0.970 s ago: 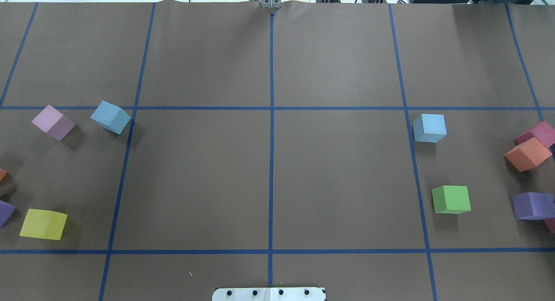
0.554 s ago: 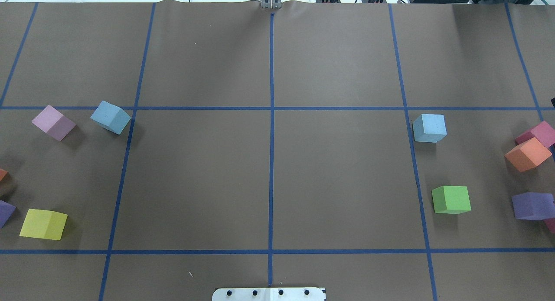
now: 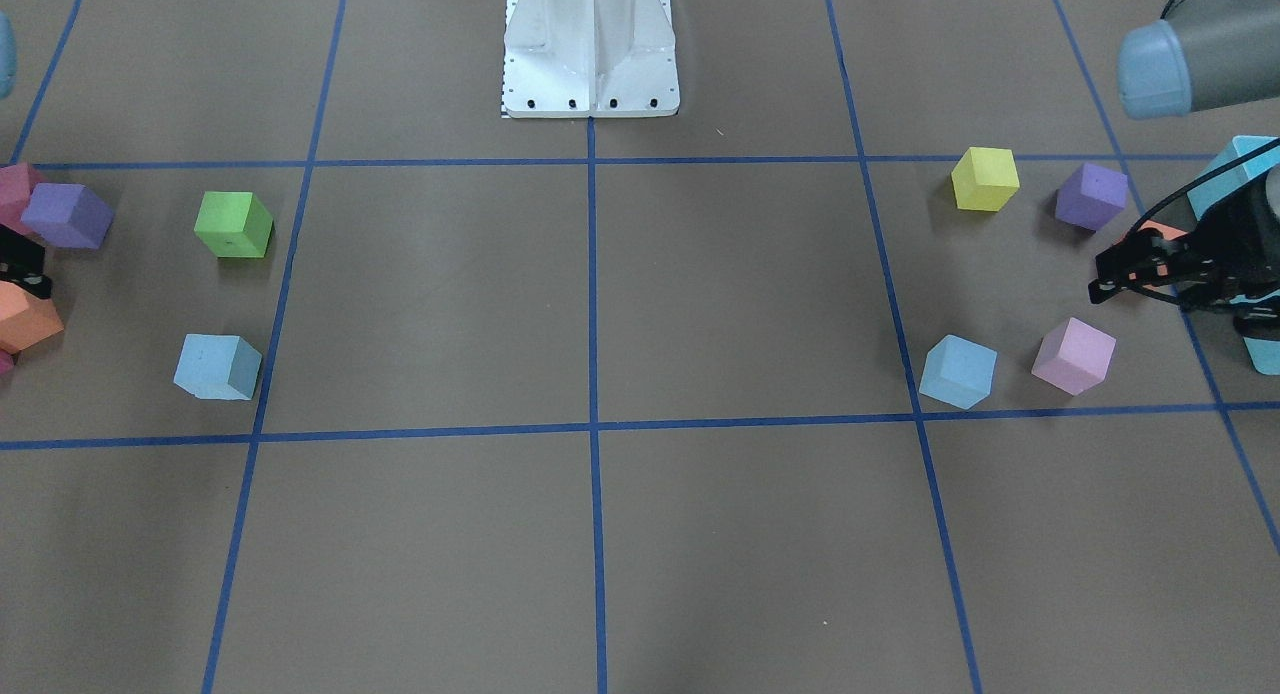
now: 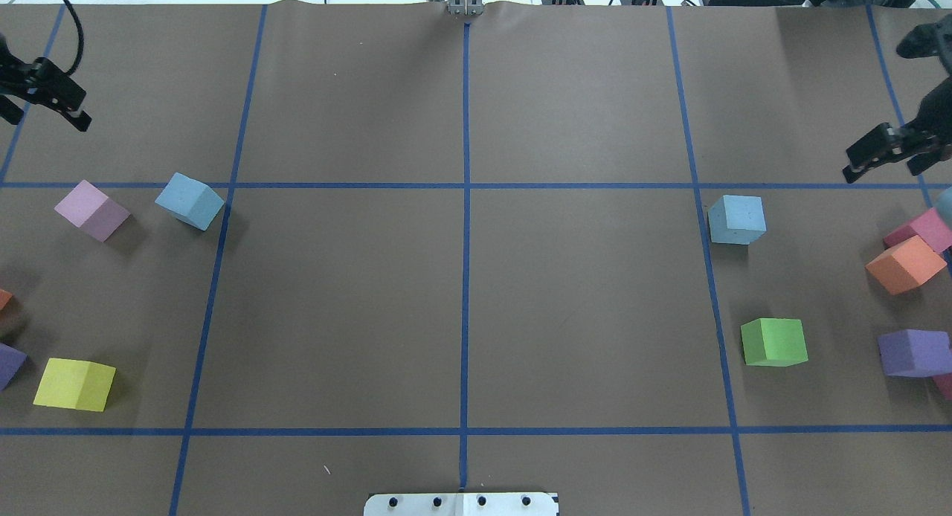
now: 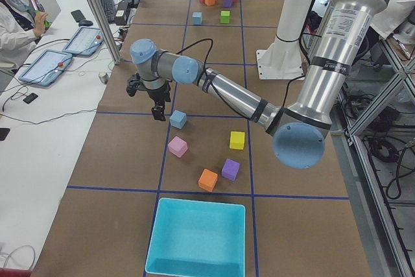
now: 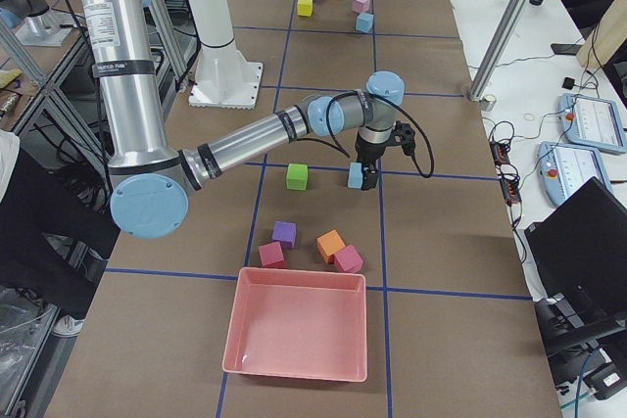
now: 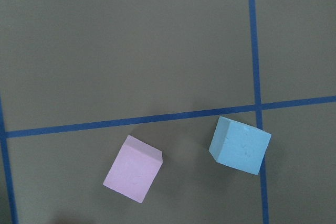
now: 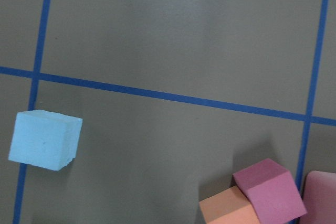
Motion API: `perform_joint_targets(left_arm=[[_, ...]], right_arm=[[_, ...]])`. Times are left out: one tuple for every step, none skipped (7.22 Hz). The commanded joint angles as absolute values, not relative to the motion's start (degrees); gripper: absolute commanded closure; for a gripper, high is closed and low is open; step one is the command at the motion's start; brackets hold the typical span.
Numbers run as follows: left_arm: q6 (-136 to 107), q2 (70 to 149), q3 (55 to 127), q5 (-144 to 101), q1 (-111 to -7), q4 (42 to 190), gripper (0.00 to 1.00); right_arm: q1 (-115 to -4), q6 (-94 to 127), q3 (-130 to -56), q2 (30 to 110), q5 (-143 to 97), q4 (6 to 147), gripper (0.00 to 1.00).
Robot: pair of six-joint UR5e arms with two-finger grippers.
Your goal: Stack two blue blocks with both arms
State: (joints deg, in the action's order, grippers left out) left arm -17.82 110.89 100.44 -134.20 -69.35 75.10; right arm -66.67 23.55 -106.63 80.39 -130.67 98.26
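Two pale blue blocks rest on the brown table. One (image 4: 190, 201) is at the left, beside a pink cube; it also shows in the left wrist view (image 7: 240, 145) and the front view (image 3: 958, 372). The other (image 4: 736, 219) is at the right; it also shows in the right wrist view (image 8: 44, 140) and the front view (image 3: 217, 367). My left gripper (image 4: 46, 107) hovers open and empty beyond and left of the left block. My right gripper (image 4: 881, 163) hovers open and empty beyond and right of the right block.
On the left lie a pink cube (image 4: 91, 210), a yellow cube (image 4: 74, 384) and a purple cube (image 3: 1090, 196). On the right lie green (image 4: 774, 342), orange (image 4: 904, 264), magenta (image 4: 922, 228) and purple (image 4: 913, 352) cubes. A turquoise bin (image 5: 194, 238) and a pink bin (image 6: 299, 325) stand at the table ends.
Both grippers have come into the overhead view from its outer edges, the left at the top left, the right at the right. No cube has moved.
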Motion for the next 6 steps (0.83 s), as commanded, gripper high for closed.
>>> perform_joint_targets(left_arm=[[-22.04,111.89,98.36,-132.54,-65.14,80.65,0.00],[-24.58,111.97,95.39,-132.54,-63.39,85.90,0.00],[-26.61,112.06,92.32,-132.54,-62.93,91.09,0.00],[-27.59,112.06,90.46,-132.54,-61.54,94.10,0.00],[-27.77,113.28,88.96,-132.45,-61.00,94.57,0.00],[-27.86,113.29,89.03,-130.28,-60.21,94.66,0.00]], right_arm=[[-58.39,35.05,-104.95,77.00,-127.37,94.16,0.01],[-57.92,35.94,-103.20,76.91,-127.27,91.78,0.00],[-57.48,37.25,-100.31,75.43,-127.27,89.32,0.01],[-57.48,37.61,-97.50,74.98,-127.18,86.16,0.00],[-57.39,38.31,-95.03,74.62,-127.09,83.17,0.00],[-56.52,40.76,-92.75,73.58,-126.65,80.71,0.01]])
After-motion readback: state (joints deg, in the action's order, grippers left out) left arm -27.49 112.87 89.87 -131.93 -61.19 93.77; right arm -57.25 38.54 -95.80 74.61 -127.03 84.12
